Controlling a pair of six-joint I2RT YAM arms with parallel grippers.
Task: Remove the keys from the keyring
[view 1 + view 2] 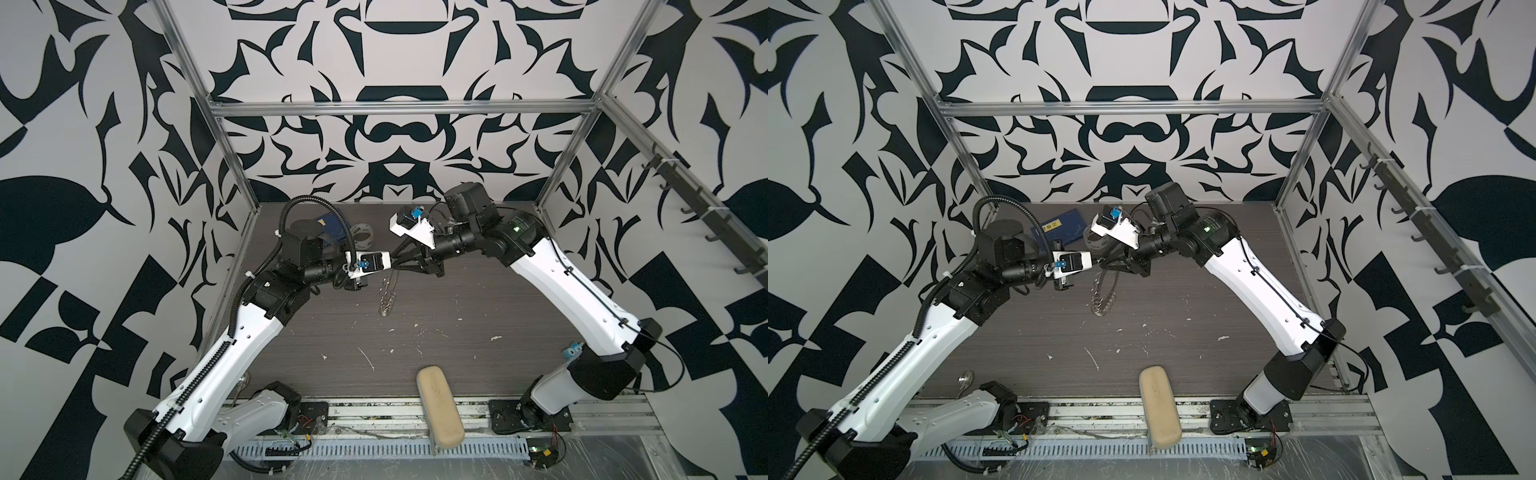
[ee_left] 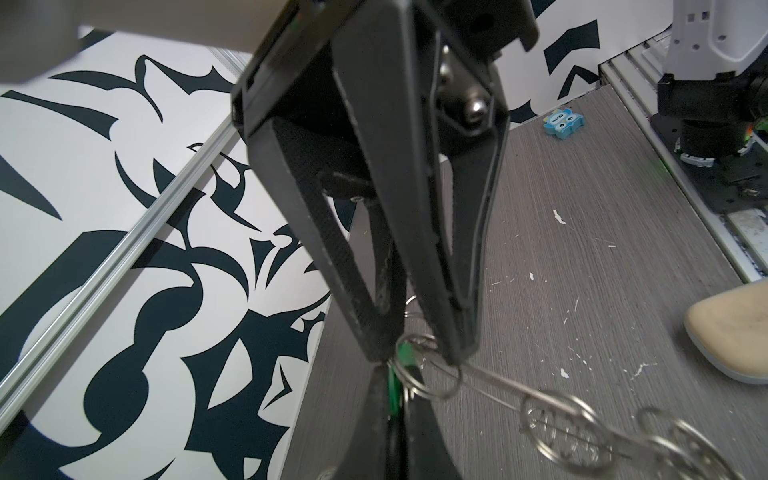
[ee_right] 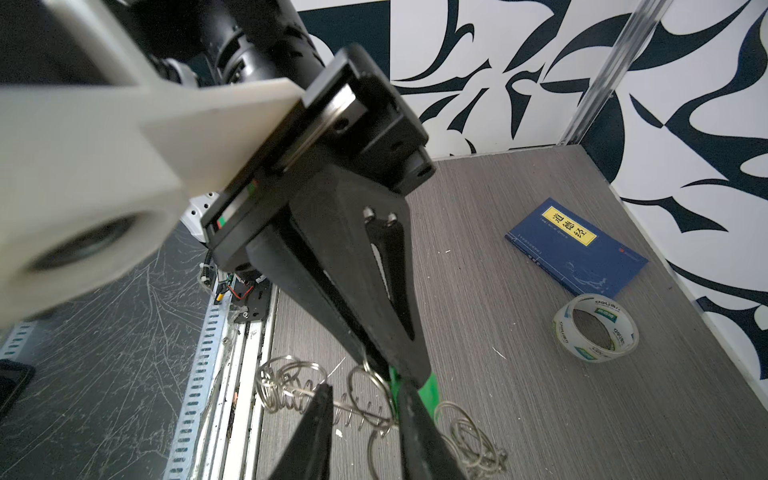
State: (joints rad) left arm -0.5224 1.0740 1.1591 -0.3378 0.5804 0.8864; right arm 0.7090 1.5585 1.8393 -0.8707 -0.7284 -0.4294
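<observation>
My left gripper pinches the green key; my right gripper is open beside it, keyring dangling above the table.

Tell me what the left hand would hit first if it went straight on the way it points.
Almost at once, the right hand, facing the left hand tip to tip and open among the keyring loops; they look nearly touching.
</observation>
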